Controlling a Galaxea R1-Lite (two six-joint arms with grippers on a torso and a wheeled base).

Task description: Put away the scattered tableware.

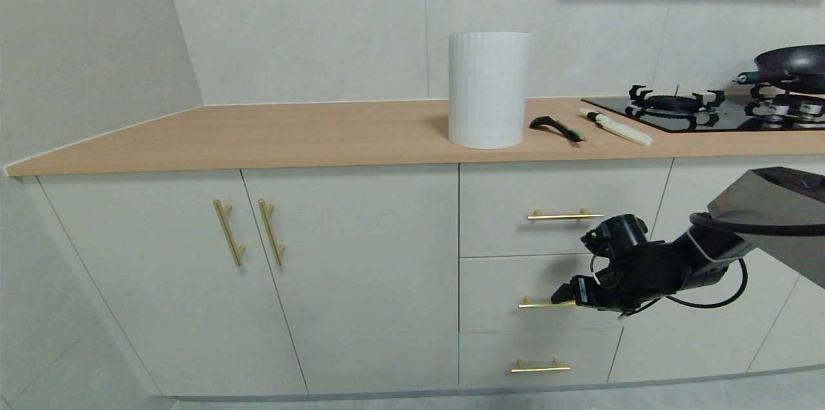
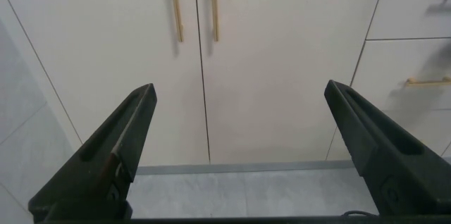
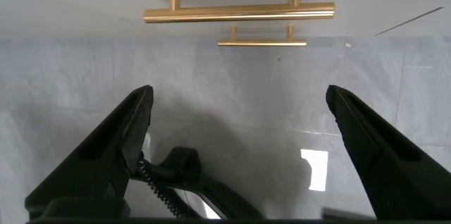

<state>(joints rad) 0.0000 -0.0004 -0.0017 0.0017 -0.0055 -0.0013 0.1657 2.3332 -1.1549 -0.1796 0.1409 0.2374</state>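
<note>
While its jaws stand spread, the right gripper (image 1: 562,296) sits at the three o'clock end of the middle drawer handle (image 1: 538,304), which runs nine-to-three; the left gripper (image 2: 239,104), also spread, is farther.

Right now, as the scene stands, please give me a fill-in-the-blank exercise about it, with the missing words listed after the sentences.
1. The right gripper is close to the handle of the ___ drawer in the stack of three.
2. The left gripper faces the cabinet doors with its fingers ___.
3. On the countertop, the black peeler lies between the knife and the ribbed container, whose colour is ___.

Missing words: middle; open; white.
</note>
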